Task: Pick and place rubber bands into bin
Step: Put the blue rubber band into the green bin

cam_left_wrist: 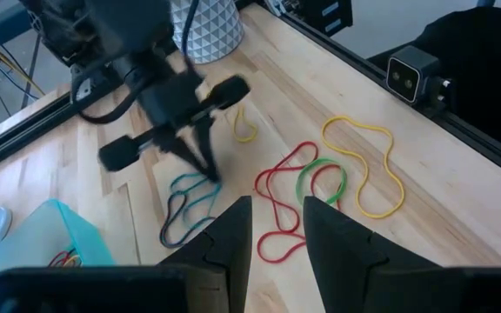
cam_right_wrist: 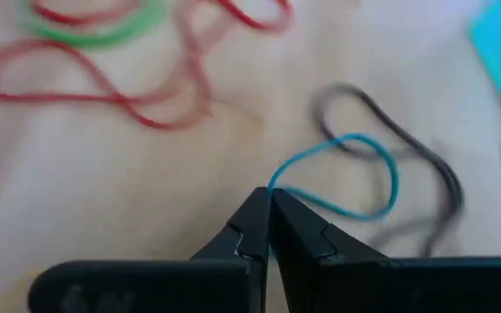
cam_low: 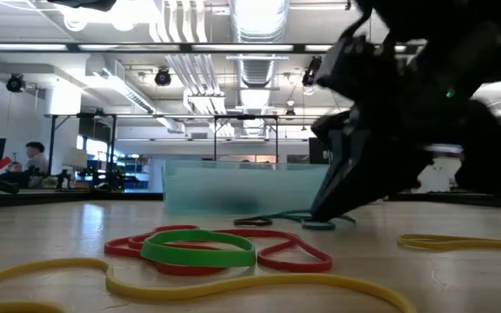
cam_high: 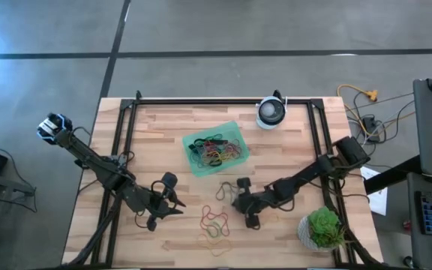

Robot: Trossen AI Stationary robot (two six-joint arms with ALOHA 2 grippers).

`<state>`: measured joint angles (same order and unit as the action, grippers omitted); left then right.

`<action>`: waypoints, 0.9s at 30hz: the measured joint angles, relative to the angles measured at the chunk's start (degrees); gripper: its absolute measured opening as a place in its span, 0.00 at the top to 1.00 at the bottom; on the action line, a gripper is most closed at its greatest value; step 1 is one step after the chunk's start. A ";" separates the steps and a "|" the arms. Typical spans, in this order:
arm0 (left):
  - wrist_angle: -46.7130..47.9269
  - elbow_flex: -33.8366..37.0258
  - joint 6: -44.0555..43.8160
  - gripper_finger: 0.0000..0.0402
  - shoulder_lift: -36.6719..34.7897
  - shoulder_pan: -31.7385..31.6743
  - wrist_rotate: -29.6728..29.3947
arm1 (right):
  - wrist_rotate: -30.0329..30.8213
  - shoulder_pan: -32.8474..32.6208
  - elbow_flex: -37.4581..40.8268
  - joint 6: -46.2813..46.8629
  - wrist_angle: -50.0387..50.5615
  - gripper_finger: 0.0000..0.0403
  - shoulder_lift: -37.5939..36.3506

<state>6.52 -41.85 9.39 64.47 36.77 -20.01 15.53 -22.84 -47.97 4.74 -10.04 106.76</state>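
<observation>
The green bin stands mid-table, a heap of rubber bands inside it. Loose red, green and yellow bands lie near the front edge, also visible in the low view as red and green bands. A blue band and a black band lie between them and the bin. My right gripper is down at the table, shut on the blue band. My left gripper hovers open to the left of the loose bands, holding nothing. My right gripper pinches one end of the blue band's loop between its two fingertips. The fingers slant down from the table's right side. The remainder of the blue loop lies slack on the tabletop beyond the tips, partly overlapping the black band.
A round white device sits at the far edge and a potted green plant at the near right corner. Black frame rails run along the table's sides. Bare wood lies between the bin and the left rail.
</observation>
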 joint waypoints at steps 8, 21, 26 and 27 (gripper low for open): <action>0.00 0.02 0.01 0.77 0.00 0.00 0.00 | 0.85 -2.45 -5.35 -6.84 1.60 0.98 -0.09; 0.00 0.15 0.00 0.77 0.00 0.04 0.00 | 12.90 -3.07 -19.63 -17.85 18.13 0.98 -0.17; -0.02 0.54 0.00 0.77 0.02 0.04 0.00 | 25.05 -2.38 -26.28 -23.23 25.79 0.98 -0.22; -0.02 0.64 0.00 0.77 0.02 0.04 0.00 | 27.11 -1.97 -27.70 -23.55 27.85 0.98 -0.22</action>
<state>6.51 -41.21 9.39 64.49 36.82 -20.01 42.64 -24.81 -75.68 -18.81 17.81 106.54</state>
